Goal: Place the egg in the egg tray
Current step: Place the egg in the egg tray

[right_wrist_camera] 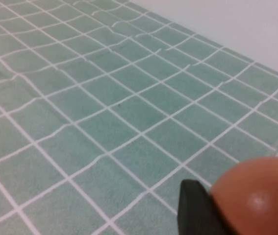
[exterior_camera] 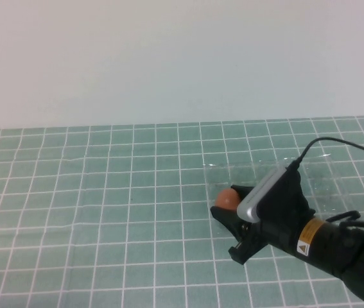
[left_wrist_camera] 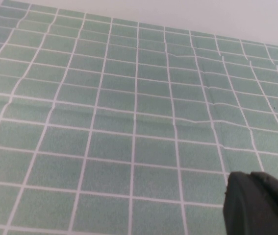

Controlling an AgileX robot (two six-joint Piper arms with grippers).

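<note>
The orange-brown egg (exterior_camera: 226,197) sits between the fingers of my right gripper (exterior_camera: 231,206), which is shut on it, over the green grid mat. It is at the near left edge of the clear egg tray (exterior_camera: 323,174), whose faint outline lies on the mat behind the arm. In the right wrist view the egg (right_wrist_camera: 257,196) fills the corner, pressed against one black finger (right_wrist_camera: 192,215). My left gripper (left_wrist_camera: 256,205) is out of the high view. Its own wrist view shows its dark tips together over bare mat.
The green mat (exterior_camera: 104,192) with white grid lines covers the table up to a plain white wall. A black cable (exterior_camera: 336,142) runs from the right wrist camera across the tray area.
</note>
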